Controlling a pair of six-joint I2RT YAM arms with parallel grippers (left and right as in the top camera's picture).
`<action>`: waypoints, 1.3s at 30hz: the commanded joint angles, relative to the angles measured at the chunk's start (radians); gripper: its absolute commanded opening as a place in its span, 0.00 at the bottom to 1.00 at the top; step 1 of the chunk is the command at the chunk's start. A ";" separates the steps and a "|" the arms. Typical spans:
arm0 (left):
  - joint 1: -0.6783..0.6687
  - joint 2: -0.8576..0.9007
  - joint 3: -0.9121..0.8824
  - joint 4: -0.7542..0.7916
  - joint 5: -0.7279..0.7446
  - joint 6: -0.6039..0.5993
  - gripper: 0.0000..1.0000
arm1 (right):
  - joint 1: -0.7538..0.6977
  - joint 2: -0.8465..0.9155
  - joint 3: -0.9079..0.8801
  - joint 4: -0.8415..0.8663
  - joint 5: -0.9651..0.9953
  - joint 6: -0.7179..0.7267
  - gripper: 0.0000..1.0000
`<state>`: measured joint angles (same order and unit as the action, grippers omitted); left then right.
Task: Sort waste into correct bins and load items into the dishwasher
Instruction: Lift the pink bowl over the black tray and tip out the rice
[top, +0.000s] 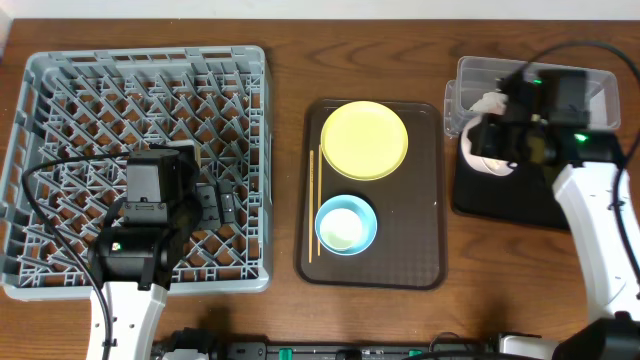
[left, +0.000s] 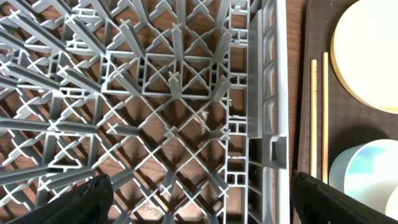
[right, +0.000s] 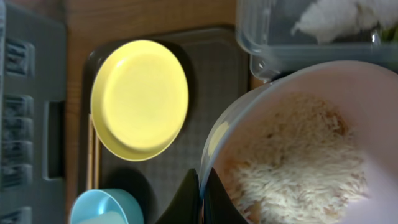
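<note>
- Your right gripper (right: 200, 179) is clenched on the rim of the pinkish-white bowl (right: 311, 81). It hangs over the far end of the black tray (top: 500, 205), just beside the clear tub (right: 280, 53).
- The rice (right: 292, 168) is heaped inside that bowl, so the job looks like tipping it out. Get the lip well over the bin you want first, roll the wrist slowly, and mind that thin rim pinch as the load shifts.
- The clear tub holds the white tissue (right: 336, 15); the black tray looks bare where it shows.
- Your left gripper (left: 202, 200) is spread wide, grasping nothing, over the dish rack (top: 60, 70), which has nothing loaded where it shows.
- On the brown tray (top: 420, 240) in the middle, the yellow plate (top: 364, 140) lies far. The light blue bowl (top: 365, 215) sits near with something pale inside, and the chopsticks (top: 311, 205) lie along their left.
</note>
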<state>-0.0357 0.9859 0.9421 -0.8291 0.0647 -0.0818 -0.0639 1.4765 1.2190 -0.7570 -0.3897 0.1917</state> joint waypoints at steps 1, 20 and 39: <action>-0.003 0.000 0.018 0.000 0.002 -0.006 0.93 | -0.094 0.002 -0.075 0.032 -0.237 -0.027 0.01; -0.003 0.000 0.018 0.000 0.002 -0.006 0.93 | -0.509 0.049 -0.356 0.350 -0.769 -0.013 0.01; -0.003 0.000 0.018 -0.005 0.002 -0.006 0.93 | -0.614 0.245 -0.356 0.616 -0.929 0.315 0.01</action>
<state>-0.0357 0.9859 0.9421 -0.8314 0.0647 -0.0818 -0.6655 1.7168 0.8661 -0.1658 -1.2594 0.4229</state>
